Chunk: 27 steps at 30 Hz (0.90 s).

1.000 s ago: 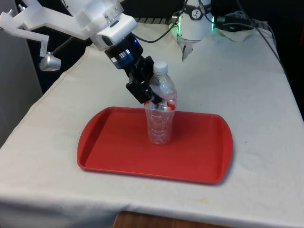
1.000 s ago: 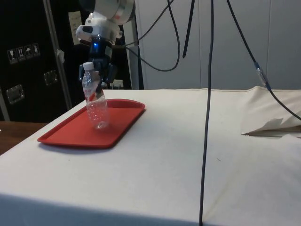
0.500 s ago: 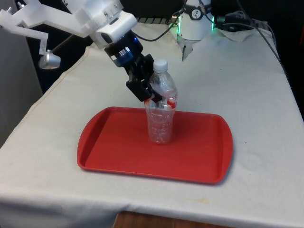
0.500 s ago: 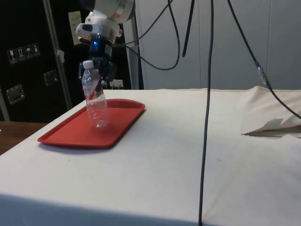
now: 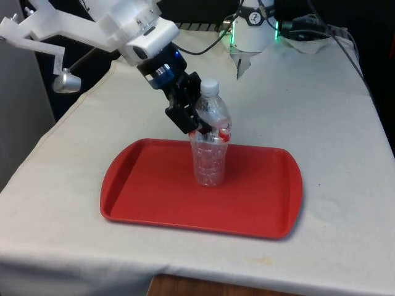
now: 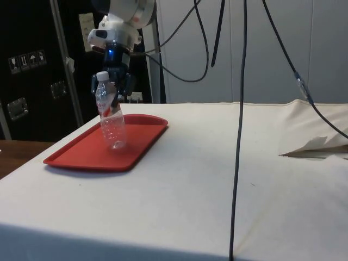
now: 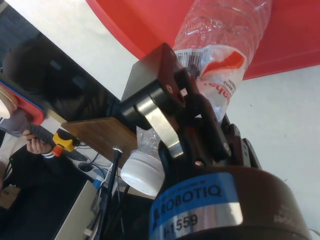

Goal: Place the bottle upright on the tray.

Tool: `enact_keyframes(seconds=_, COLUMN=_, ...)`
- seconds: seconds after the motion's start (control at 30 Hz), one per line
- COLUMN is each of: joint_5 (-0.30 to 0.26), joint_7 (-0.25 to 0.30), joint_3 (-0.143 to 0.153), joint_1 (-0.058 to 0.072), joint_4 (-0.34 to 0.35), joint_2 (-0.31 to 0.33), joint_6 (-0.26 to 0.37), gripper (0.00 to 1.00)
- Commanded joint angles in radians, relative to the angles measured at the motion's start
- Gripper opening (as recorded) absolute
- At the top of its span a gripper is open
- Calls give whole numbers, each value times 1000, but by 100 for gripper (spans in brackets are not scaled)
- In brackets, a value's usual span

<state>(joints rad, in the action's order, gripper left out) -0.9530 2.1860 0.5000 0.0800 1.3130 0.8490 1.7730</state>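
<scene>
Broadly, the white-clothed surface [image 5: 321,105] carries a red tray [image 5: 148,191] near its front edge, long side running left to right in the front view. On the tray, a little right of its middle and towards its far rim, stands a clear plastic bottle [image 5: 210,157] with a white cap [image 5: 210,86] and a red-and-white label [image 5: 221,131] around its upper body. Its base rests on the tray floor; in the side view the bottle [image 6: 112,128] leans slightly, cap tipped towards the near end of the tray [image 6: 81,157]. The white arm reaches in from the front view's left, and the black gripper [image 5: 196,120] sits at the bottle's upper part, at label height. Its fingers [image 7: 160,122] pinch the bottle [image 7: 225,60] just below the shoulder, one on each side. Beyond the surface's front edge a person's hand [image 7: 35,145] holds a yellow-and-orange device [image 7: 62,142].
</scene>
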Motion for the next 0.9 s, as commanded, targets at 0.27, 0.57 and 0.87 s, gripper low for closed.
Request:
enact_keyframes(seconds=0.27, joint_5=0, joint_7=0, joint_3=1, joint_1=2, joint_4=0, joint_2=1, joint_6=4, gripper=33)
enact_keyframes(seconds=0.57, joint_5=-1, joint_7=0, joint_3=2, joint_1=1, joint_4=0, joint_2=0, joint_6=-1, gripper=53)
enact_keyframes(seconds=0.87, joint_5=-1, joint_7=0, joint_3=3, joint_1=1, joint_4=0, joint_2=0, joint_6=-3, gripper=99)
